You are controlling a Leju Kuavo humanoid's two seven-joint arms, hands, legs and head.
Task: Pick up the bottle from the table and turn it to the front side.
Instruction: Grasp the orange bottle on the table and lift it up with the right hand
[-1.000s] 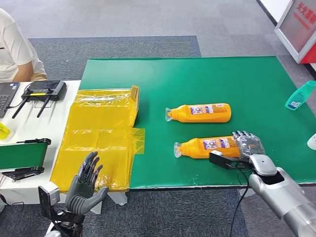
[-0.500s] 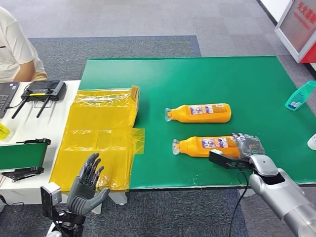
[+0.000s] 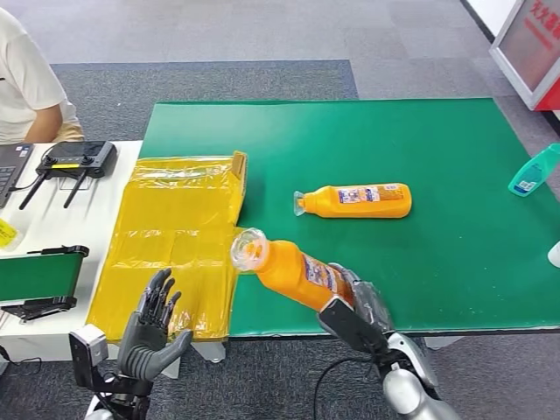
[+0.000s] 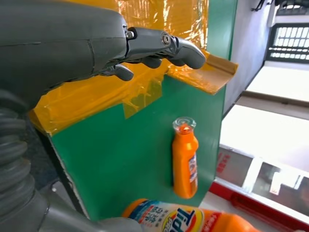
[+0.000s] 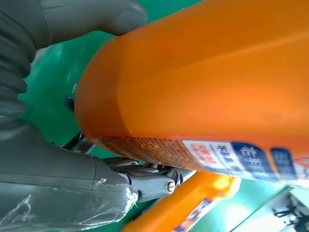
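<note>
My right hand (image 3: 360,302) grips an orange bottle (image 3: 290,269) by its base and holds it lifted over the front edge of the green table (image 3: 396,140), its clear cap pointing left and up toward me. In the right wrist view the orange bottle (image 5: 204,82) sits against the hand (image 5: 65,179), with its label along one side. The same bottle (image 4: 182,220) appears in the left wrist view. A second orange bottle (image 3: 353,200) lies flat on the table behind it. My left hand (image 3: 150,325) is held up open, fingers spread, at the near edge of the yellow sheet.
A yellow plastic sheet (image 3: 178,236) covers the table's left end. A teal bottle (image 3: 534,170) lies at the far right edge. A person in a white shirt (image 3: 26,83) sits at the left by a white desk with a black controller (image 3: 76,159).
My right hand closed on the near bottle, lifted it off the table and swung it left and toward me. The left hand has stayed put.
</note>
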